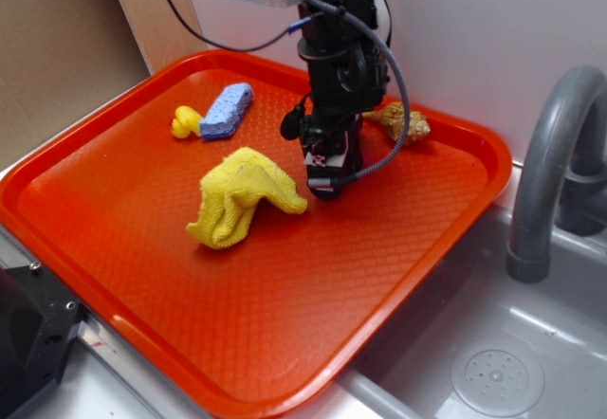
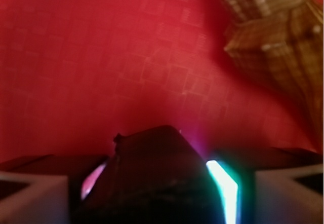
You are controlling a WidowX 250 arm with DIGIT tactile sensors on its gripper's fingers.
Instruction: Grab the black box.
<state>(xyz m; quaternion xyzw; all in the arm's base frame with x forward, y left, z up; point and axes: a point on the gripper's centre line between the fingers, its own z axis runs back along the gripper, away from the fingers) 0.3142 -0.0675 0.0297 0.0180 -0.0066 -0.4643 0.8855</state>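
The black box [image 2: 154, 178] sits between the gripper's [image 2: 157, 193] two pale fingers [image 2: 30, 196], filling the gap at the bottom of the wrist view, its dark top blurred and lit at the edges by thin strips of glare; the fingers look closed against its sides. From where I stand the box itself is hidden behind the arm, whose gripper [image 1: 327, 187] points straight down onto the tray [image 1: 285, 324], its tip touching or nearly touching the orange surface near the tray's middle, toward the back. Just left of the gripper lies a crumpled yellow cloth [image 1: 242, 196], close to but not clearly touching it. A tan shell [image 1: 403, 120] rests behind the gripper near the tray's back rim, and shows at the upper right in the wrist view [image 2: 283, 46]. Farther left, near the tray's back-left corner, a blue sponge [image 1: 228, 111] lies beside a small yellow duck [image 1: 185, 120]. A grey tap [image 1: 550, 173] stands over the sink [image 1: 493, 372] to the tray's right.
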